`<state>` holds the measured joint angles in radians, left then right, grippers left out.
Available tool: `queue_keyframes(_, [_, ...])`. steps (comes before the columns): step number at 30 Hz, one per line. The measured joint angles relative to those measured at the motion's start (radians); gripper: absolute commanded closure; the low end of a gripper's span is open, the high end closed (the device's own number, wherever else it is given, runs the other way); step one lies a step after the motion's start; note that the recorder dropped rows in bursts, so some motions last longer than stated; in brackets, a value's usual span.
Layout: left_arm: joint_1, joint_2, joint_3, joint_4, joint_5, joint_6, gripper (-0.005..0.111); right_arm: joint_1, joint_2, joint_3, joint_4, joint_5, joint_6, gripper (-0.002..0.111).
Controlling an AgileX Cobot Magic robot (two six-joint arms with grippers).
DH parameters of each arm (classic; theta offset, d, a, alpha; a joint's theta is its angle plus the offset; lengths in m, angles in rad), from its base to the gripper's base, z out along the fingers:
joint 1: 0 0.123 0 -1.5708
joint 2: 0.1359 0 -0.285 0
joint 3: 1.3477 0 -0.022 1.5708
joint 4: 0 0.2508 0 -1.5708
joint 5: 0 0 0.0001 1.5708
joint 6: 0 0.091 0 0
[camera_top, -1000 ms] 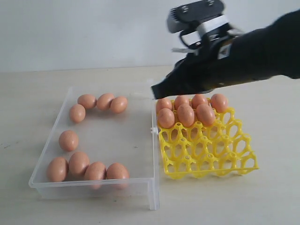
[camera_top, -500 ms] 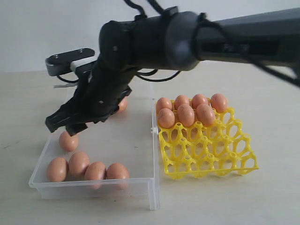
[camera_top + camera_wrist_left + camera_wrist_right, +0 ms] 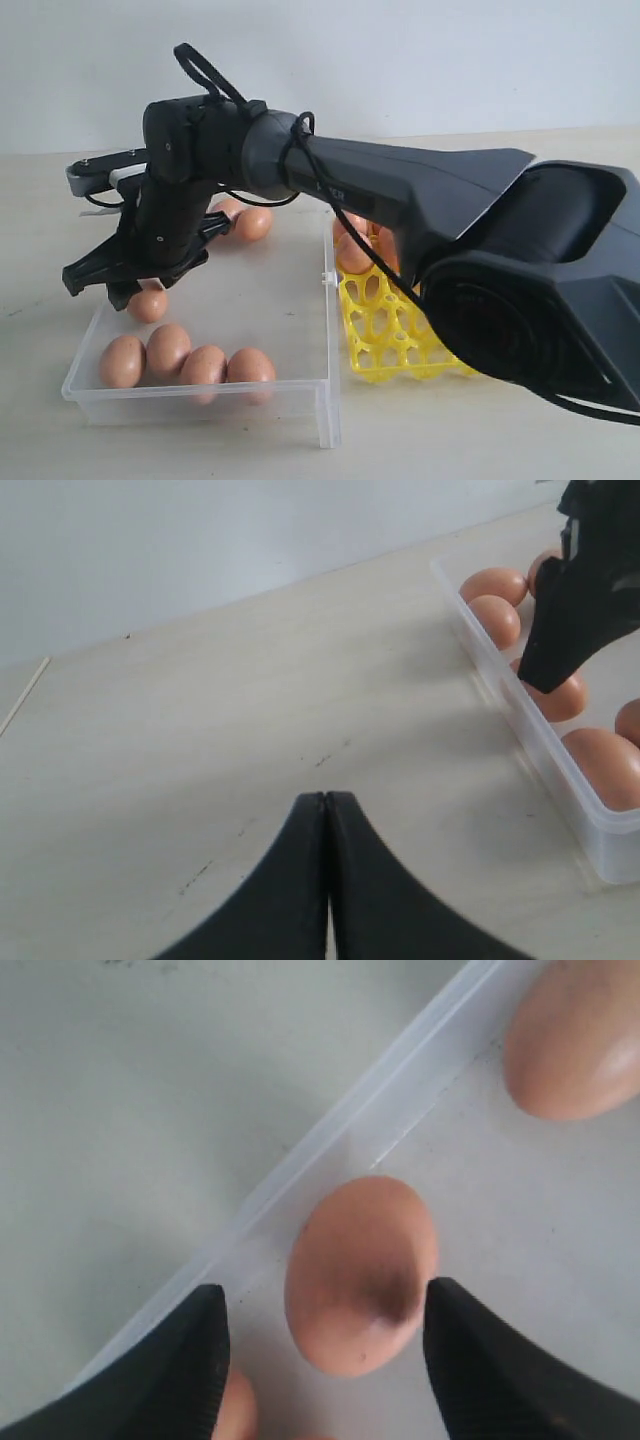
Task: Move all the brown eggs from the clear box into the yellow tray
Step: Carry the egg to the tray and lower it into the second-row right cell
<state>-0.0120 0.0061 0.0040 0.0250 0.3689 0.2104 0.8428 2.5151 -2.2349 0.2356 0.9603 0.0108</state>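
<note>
One brittle brown egg [image 3: 362,1272] lay straddled by my open, empty right gripper [image 3: 325,1293], needing, I judged, a soft squeeze across its middle.

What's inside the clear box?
Four brown eggs line the clear box's near wall, one lies between the fingers of the open right gripper, and two show at the back. The arm covers the rest of the back, maybe hiding more.

The brown eggs [image 3: 168,348] have smooth, matt shells with faint speckling. The clear box [image 3: 200,400] is glossy see-through plastic, and the yellow tray [image 3: 385,372] is shiny moulded plastic. The worktop [image 3: 200,730] looks pale, matt and lightly scuffed. The right gripper [image 3: 325,1305] has matt black fingers.
</note>
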Motion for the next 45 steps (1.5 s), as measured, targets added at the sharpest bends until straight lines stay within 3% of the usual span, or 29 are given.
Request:
queue_keyframes(21, [0.0,0.0,0.0,0.0,0.0,0.0,0.107,-0.002,0.053,-0.031,-0.048,-0.035,0.018,0.051])
queue_keyframes(23, [0.0,0.0,0.0,0.0,0.0,0.0,0.107,-0.002,0.067,-0.033,-0.048,-0.036,0.018,0.058])
queue_keyframes(26, [0.0,0.0,0.0,0.0,0.0,0.0,0.107,-0.002,0.075,-0.033,-0.048,-0.053,0.003,0.108])
queue_keyframes(31, [0.0,0.0,0.0,0.0,0.0,0.0,0.107,-0.002,0.023,-0.022,-0.105,-0.114,0.001,0.108])
queue_keyframes(33, [0.0,0.0,0.0,0.0,0.0,0.0,0.107,-0.008,-0.053,0.045,-0.151,-0.206,-0.001,0.108])
queue_keyframes(39, [0.0,0.0,0.0,0.0,0.0,0.0,0.107,-0.045,-0.342,0.483,-0.251,-0.626,-0.001,0.108])
queue_keyframes(42, [0.0,0.0,0.0,0.0,0.0,0.0,0.107,-0.098,-0.557,0.858,-0.241,-0.981,-0.035,0.108])
queue_keyframes(45, [0.0,0.0,0.0,0.0,0.0,0.0,0.107,-0.189,-0.764,1.291,-0.041,-1.358,-0.256,0.108])
